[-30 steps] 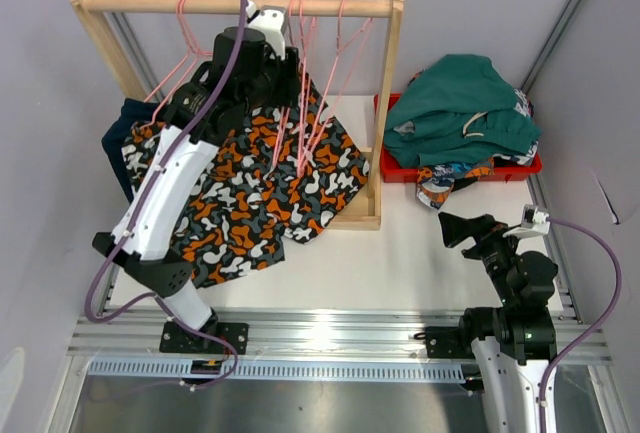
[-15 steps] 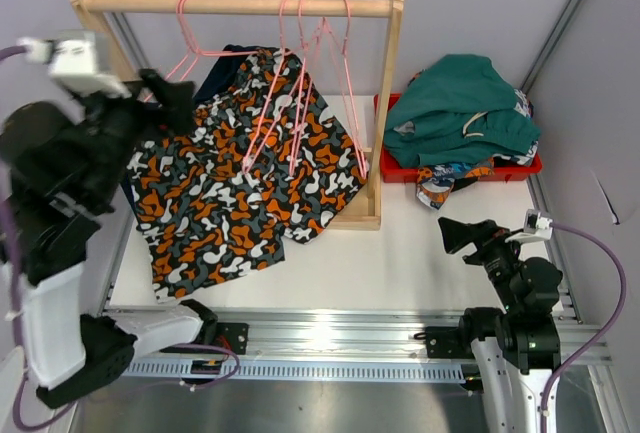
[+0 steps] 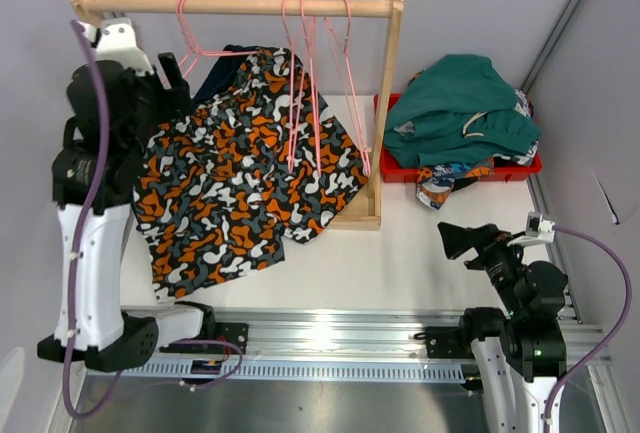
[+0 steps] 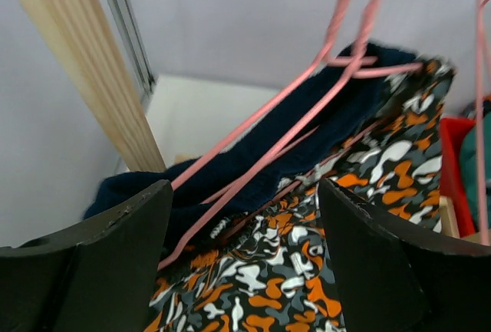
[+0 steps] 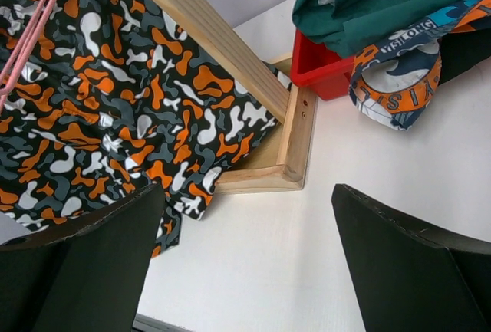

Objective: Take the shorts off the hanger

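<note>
At the near right edge of the white table (image 3: 400,253), the right gripper (image 3: 455,238) is held with its two black fingers spread wide and nothing between them; the camouflage shorts (image 3: 240,183) lie well apart from it, beyond and to its left. On the left side, the left gripper (image 3: 172,78) is raised beside the wooden rack (image 3: 240,3), its fingers likewise parted and empty, and the camouflage shorts are seen just below and ahead of it. These shorts, of soft fabric patterned in orange, grey, black and white, are hung on thin pink wire hangers (image 3: 300,83) from the round rail, with the lower hem spread over the table and over the rack's base. Dark navy shorts (image 4: 253,163) are draped on a pink hanger behind them. Farther right, a red rectangular tray (image 3: 400,168) is filled by crumpled teal green shorts (image 3: 460,103), under which cartoon print shorts (image 3: 445,185) spill over the near rim.
</note>
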`<state>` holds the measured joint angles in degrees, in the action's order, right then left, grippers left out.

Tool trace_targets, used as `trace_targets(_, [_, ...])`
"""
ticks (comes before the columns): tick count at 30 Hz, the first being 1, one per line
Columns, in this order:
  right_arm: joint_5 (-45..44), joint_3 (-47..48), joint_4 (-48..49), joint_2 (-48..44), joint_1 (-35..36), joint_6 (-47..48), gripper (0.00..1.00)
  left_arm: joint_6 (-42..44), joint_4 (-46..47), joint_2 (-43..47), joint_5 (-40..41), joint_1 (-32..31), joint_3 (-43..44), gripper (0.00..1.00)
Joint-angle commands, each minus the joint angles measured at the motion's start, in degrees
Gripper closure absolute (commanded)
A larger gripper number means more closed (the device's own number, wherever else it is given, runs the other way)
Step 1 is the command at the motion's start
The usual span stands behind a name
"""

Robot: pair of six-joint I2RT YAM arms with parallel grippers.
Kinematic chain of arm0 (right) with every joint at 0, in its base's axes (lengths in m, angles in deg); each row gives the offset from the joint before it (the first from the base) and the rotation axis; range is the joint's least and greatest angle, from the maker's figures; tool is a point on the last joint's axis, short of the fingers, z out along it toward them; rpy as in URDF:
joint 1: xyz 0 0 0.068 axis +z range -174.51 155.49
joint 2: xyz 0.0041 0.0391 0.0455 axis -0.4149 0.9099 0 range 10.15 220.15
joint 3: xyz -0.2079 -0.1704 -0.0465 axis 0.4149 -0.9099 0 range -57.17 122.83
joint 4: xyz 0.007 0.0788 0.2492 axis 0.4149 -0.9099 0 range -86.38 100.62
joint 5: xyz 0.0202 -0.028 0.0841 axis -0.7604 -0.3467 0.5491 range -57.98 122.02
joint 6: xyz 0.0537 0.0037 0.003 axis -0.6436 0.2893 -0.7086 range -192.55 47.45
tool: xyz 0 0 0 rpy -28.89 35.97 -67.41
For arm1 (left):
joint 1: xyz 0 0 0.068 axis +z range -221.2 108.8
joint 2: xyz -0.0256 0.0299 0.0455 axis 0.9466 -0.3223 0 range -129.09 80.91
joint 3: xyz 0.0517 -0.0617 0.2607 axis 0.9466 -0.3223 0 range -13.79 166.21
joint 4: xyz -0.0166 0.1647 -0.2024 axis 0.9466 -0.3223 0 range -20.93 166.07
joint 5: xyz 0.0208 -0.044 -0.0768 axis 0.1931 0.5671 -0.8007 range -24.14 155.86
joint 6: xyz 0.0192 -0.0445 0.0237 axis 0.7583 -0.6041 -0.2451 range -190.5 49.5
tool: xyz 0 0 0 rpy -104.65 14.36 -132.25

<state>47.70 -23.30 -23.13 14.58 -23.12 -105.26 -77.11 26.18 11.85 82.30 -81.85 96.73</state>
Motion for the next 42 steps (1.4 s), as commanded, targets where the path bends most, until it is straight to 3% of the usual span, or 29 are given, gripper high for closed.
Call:
trace_targets(1, [2.3,1.9,-0.9,-0.1,0.1,-0.1,0.01,-2.4,4.2,0.4,-8.0,4.7,-3.3,0.18])
trace_targets(15, [2.5,0.8,-1.0,-0.3,-0.1,0.2,0.01,-3.6,9.5,-2.8,-15.6,7.6,-7.9,0.24])
trace_targets(17, [2.2,0.3,-0.5,-0.5,-0.1,0.1,0.00,-3.9,9.4,-3.5,-18.3,7.6,-7.8,0.38])
trace_targets(18, [2.2,0.3,-0.5,-0.4,-0.1,0.1,0.00,-3.9,9.4,-3.8,-18.5,7.6,-7.8,0.38])
trace_targets(19, [2.2,0.2,-0.3,-0.4,-0.1,0.1,0.01,-4.0,9.3,-4.0,-18.6,7.6,-7.8,0.49])
trace_targets(29, [2.0,0.1,-0.3,-0.6,-0.2,0.0,0.01,-3.8,7.5,-6.8,-20.6,7.6,-5.1,1.00])
trace_targets(36, [1.8,0.1,0.4,-0.6,-0.2,-0.5,0.00,-4.6,10.8,-5.1,-28.1,5.6,-1.5,1.00])
trace_targets(42, [1.6,0.3,1.7,-0.6,-0.2,-1.0,0.00,-6.0,7.5,-7.1,-32.5,5.2,14.1,1.00])
